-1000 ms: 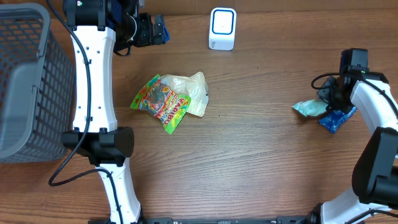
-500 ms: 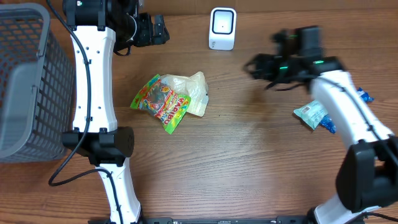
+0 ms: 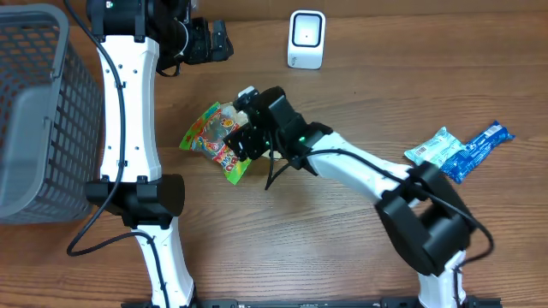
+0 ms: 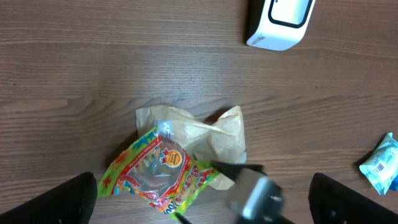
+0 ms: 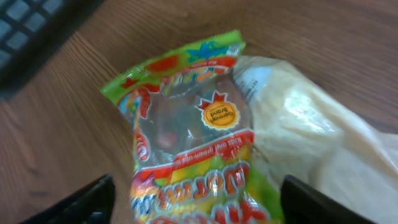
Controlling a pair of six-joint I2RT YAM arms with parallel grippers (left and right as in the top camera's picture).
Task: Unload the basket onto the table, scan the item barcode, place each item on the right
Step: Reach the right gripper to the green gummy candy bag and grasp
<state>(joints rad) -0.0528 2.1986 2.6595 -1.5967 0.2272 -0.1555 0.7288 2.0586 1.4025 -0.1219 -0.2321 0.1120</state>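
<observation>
A white box-shaped barcode scanner [image 3: 306, 38] stands at the far edge of the wood-grain counter [image 3: 342, 248]. The colourful crinkly plastic candy bag [image 3: 210, 137] lies flat on the counter, nearer the robot than the scanner and off to the scanner's left. It partly overlaps a pale translucent bag [image 4: 214, 134] on the side facing the scanner.

The right gripper [image 3: 246, 141] hangs over the candy bag on the scanner's near-left side. In the right wrist view its jaws stand wide apart, one on either side of the bag's printed face [image 5: 193, 143], and are not closed on it. Whether they touch the bag cannot be told.

The left gripper [image 3: 224, 40] sits level with the scanner and well to its left, jaws spread wide and holding nothing.

A grey mesh basket [image 3: 34, 111] stands far to the scanner's left. A light blue packet [image 3: 437, 147] and a dark blue wrapper [image 3: 484, 141] lie touching each other, to the scanner's right and nearer the robot.
</observation>
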